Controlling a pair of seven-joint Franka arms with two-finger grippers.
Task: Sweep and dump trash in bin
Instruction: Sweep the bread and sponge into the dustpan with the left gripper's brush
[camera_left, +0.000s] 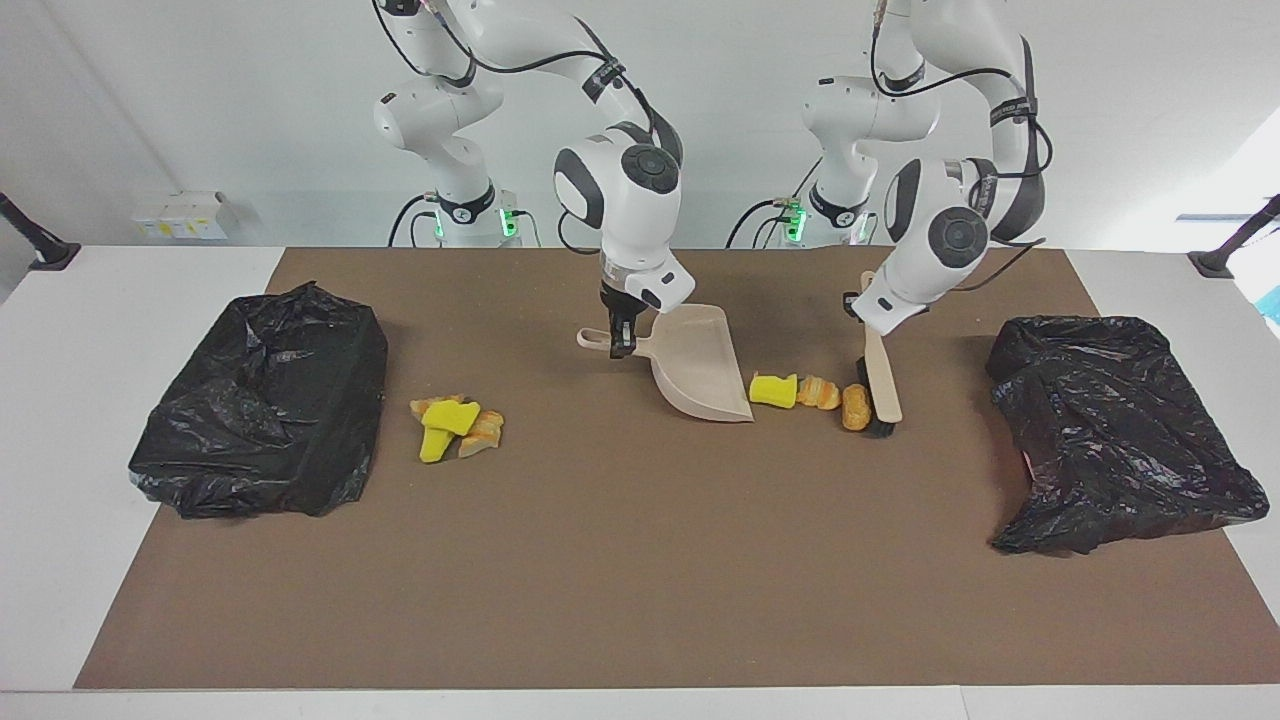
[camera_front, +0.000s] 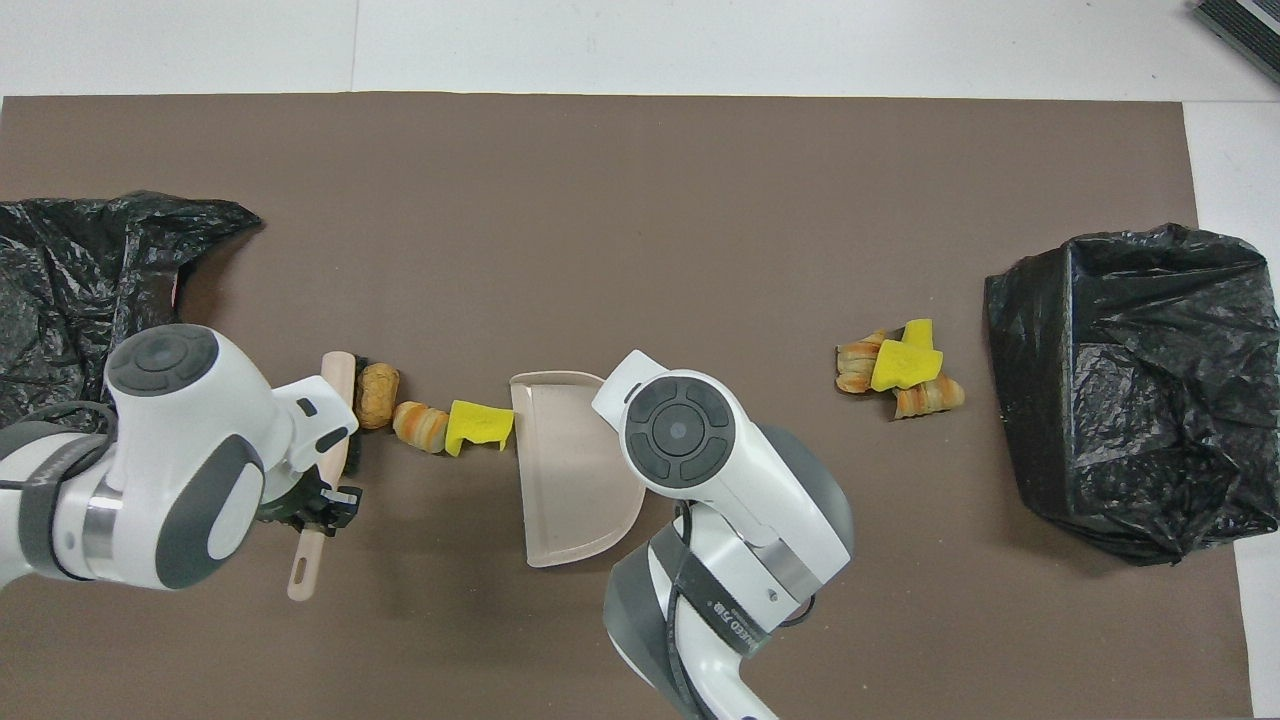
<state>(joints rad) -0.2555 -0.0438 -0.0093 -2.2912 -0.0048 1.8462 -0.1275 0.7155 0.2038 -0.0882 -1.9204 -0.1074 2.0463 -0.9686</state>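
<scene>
My right gripper (camera_left: 620, 338) is shut on the handle of the beige dustpan (camera_left: 700, 365), whose open lip rests on the mat. My left gripper (camera_left: 868, 316) is shut on a wooden brush (camera_left: 882, 385), bristles down on the mat. Between the brush and the pan lies a row of trash: a brown lump (camera_left: 855, 407) against the bristles, an orange lump (camera_left: 820, 392) and a yellow chunk (camera_left: 773, 389) touching the pan's lip. In the overhead view the same row runs from the brown lump (camera_front: 378, 395) to the yellow chunk (camera_front: 478, 425) at the dustpan (camera_front: 565, 470). A second pile of trash (camera_left: 455, 425) lies toward the right arm's end.
A boxy bin lined with a black bag (camera_left: 265, 400) stands at the right arm's end of the brown mat (camera_left: 620, 580). A flatter black bag (camera_left: 1110, 430) lies at the left arm's end. White table surrounds the mat.
</scene>
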